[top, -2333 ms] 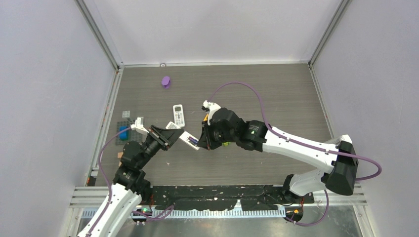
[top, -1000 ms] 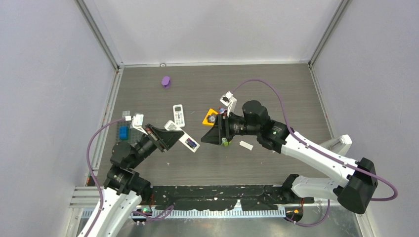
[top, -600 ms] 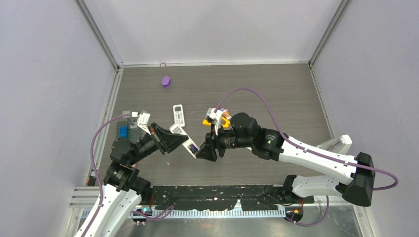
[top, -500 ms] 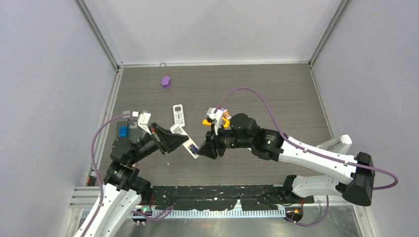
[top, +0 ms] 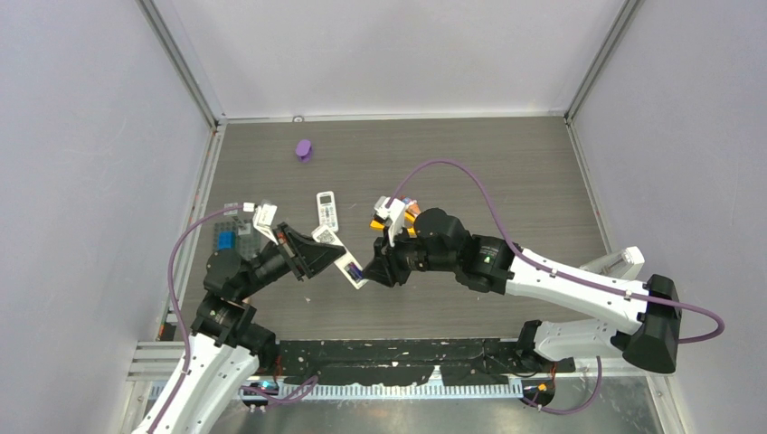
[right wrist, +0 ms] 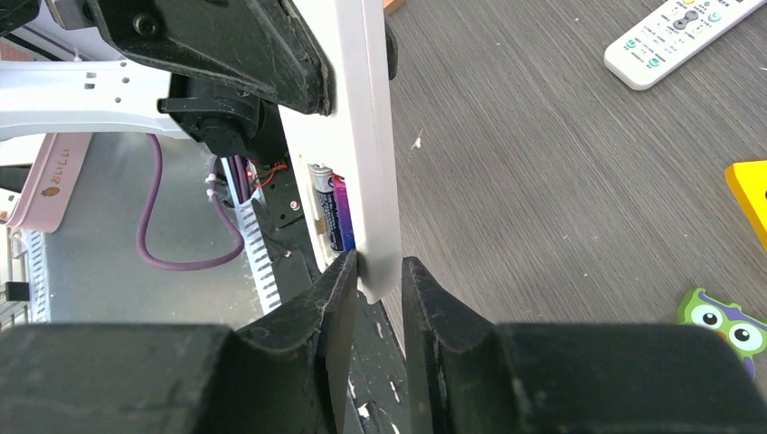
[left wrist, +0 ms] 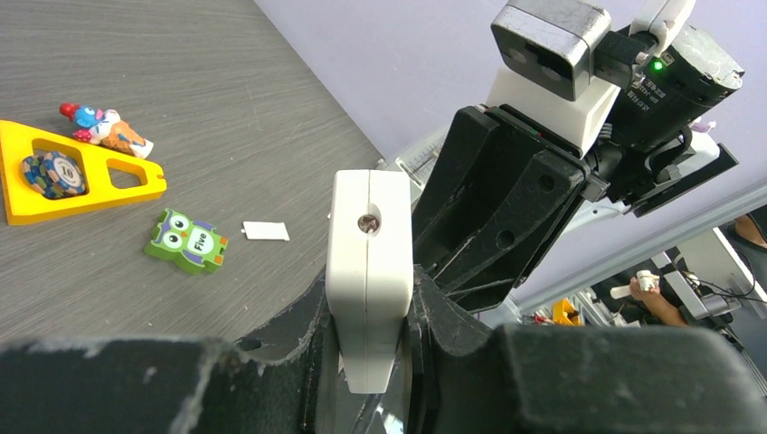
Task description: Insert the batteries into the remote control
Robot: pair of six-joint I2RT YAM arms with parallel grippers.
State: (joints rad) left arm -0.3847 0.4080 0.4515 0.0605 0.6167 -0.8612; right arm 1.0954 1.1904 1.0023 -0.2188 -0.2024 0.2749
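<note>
My left gripper (top: 317, 253) is shut on a white remote control (top: 351, 271) and holds it off the table; in the left wrist view (left wrist: 369, 316) it clamps the remote's (left wrist: 369, 244) broad faces. My right gripper (top: 369, 274) meets the remote's free end. In the right wrist view (right wrist: 380, 280) its jaws pinch that end of the remote (right wrist: 366, 136). A purple-blue battery (right wrist: 336, 212) sits in the open compartment, just above one finger. A dark battery sits beside it; no orange battery is in view.
A second white remote (top: 326, 211) lies on the table. A yellow triangle toy (left wrist: 27, 194), a green owl block (left wrist: 185, 241), a small white cover (left wrist: 266, 231) and a small figurine (left wrist: 104, 127) lie under my right arm. A purple object (top: 304, 149) lies far back.
My right gripper drew back a little, then returned to the held remote's free end. My left gripper shifted slightly with the remote.
</note>
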